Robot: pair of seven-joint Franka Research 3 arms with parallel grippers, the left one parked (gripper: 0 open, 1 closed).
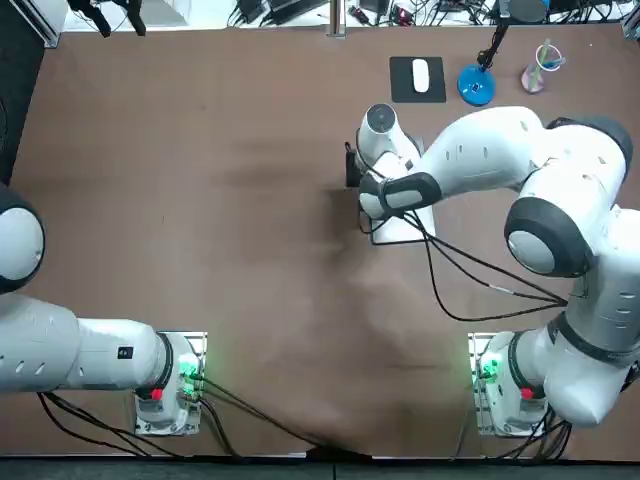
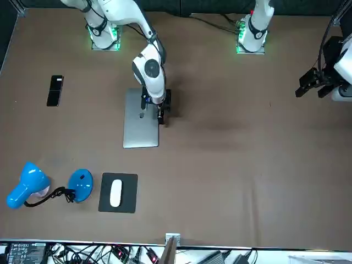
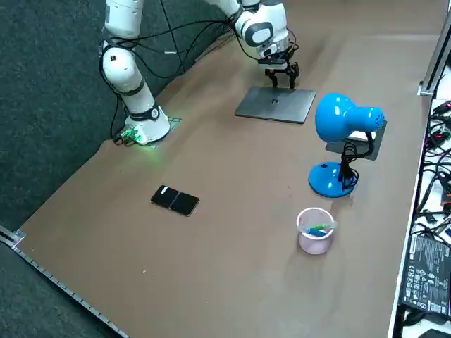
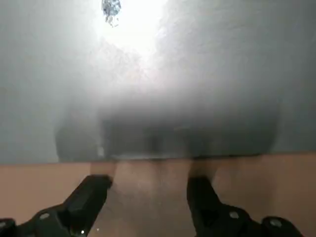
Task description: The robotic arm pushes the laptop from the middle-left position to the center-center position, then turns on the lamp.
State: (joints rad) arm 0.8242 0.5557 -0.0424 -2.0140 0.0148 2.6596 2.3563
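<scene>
- Laptop (image 2: 140, 129): closed and flat on the table (image 2: 247, 165), about mid-table and slightly toward the robot's right. Judged at or close to the centre-centre spot.
- Right pincer (image 2: 163, 113): lowered to table height just beside the laptop's long edge on the robot's left side. This is where a tool shoving toward the robot's right would bear.
- Fingers (image 4: 96, 190): spread apart, with only bare table between them, so nothing is gripped. Low, wide tips suit a broad sideways shove against a thin edge, not a grasp.
- Contact: the wrist view shows the tips just short of the laptop's edge. Whether they touch it cannot be told.
- Lamp (image 3: 344, 121): blue, standing near the table's far edge on the robot's right, well apart from the pincer. No light is seen from it, so the switching step is judged not yet done.
- Next move, as a judgement: the pincer must lift clear of the laptop and travel to the lamp's base.
</scene>
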